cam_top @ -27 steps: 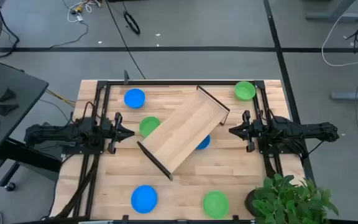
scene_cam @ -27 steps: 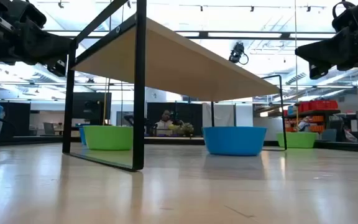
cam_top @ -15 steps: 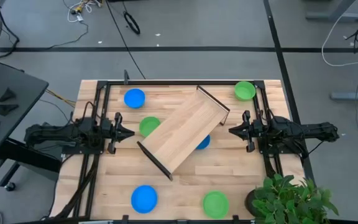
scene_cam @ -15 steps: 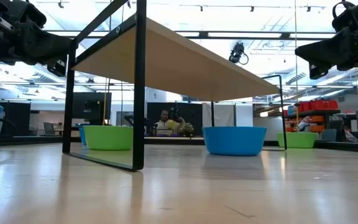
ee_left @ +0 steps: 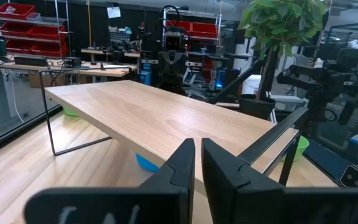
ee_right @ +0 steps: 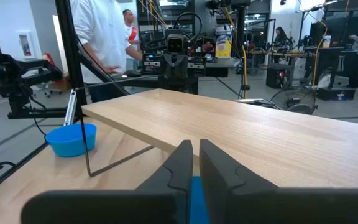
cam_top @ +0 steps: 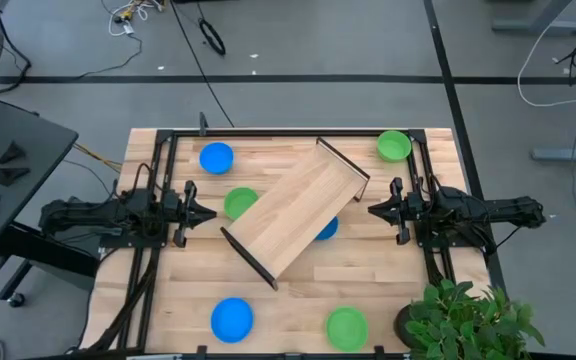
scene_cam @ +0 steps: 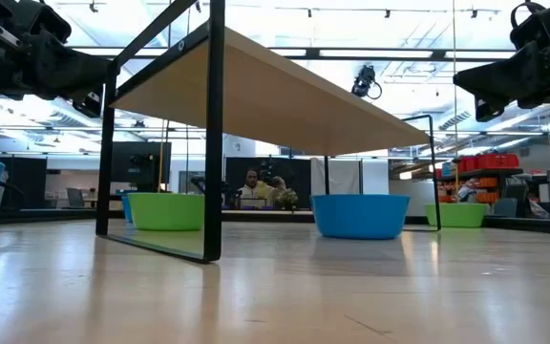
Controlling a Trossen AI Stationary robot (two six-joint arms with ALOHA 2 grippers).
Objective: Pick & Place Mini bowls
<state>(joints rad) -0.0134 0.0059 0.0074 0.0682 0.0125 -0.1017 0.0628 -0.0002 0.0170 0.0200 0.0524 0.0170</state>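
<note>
- The left gripper [cam_top: 208, 213] hangs above the table [cam_top: 298, 300] on the left of the wooden tray [cam_top: 296, 218], its arm stretched level from the left edge and pointing at the tray; its fingers [ee_left: 182, 168] stand almost together with a thin slit between them and grip nothing.
- A blue mini bowl [cam_top: 216, 158] sits at the far left of the tray, apart from it.
- A green mini bowl [cam_top: 239, 203] sits just beside the tray's left long edge, near the left gripper's tips.
- A blue mini bowl [cam_top: 232, 319] lies by the table's near edge, well below the tray.
- The tray stands slanted across the table's middle on dark wire legs.
- A blue mini bowl [cam_top: 327, 229] peeks out from under the tray's right edge.
- A green mini bowl [cam_top: 347, 327] rests near the front edge, below the tray.
- A green mini bowl [cam_top: 393, 146] sits at the far right corner, beyond the tray's upper end.
- The right gripper [cam_top: 372, 210] hovers right of the tray, arm level and aimed at it; its fingers [ee_right: 182, 162] are nearly closed, holding nothing.
</note>
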